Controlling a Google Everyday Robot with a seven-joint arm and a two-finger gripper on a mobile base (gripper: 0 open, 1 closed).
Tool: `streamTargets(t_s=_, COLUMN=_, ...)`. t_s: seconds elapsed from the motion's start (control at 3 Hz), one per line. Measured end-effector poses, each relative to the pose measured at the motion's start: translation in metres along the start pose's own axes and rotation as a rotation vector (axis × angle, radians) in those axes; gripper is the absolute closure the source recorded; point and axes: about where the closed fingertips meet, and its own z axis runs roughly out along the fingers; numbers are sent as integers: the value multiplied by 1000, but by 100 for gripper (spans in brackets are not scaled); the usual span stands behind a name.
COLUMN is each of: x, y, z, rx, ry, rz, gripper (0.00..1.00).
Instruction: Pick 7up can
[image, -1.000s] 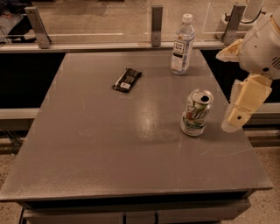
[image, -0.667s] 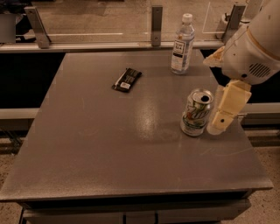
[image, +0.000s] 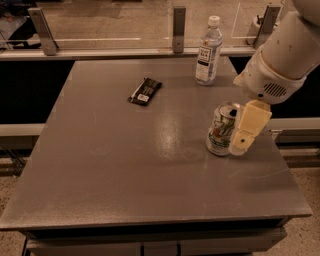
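Observation:
The 7up can stands upright on the right part of the grey table. It is silver-white with a green-and-red logo, and its pull-tab top shows. My gripper hangs from the white arm at the right. It is still well above the table, right beside the can's right side and overlaps its edge. I cannot tell whether it touches the can.
A clear plastic water bottle with a white cap stands at the table's back, behind the can. A dark snack packet lies at the back centre. A rail with metal posts runs behind the table. The table's right edge is close to the can.
The arm has moved left and down toward the can; the gripper now sits against the can's right side. The can, bottle and packet have not moved.

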Motion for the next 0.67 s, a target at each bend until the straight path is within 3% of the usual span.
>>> streamTargets(t_s=0.33, x=8, y=-2, z=7, rx=1, ry=29, rz=24, gripper=19)
streamTargets(t_s=0.67, x=14, y=0, z=11, rx=-30, ry=51, rz=51, gripper=41)
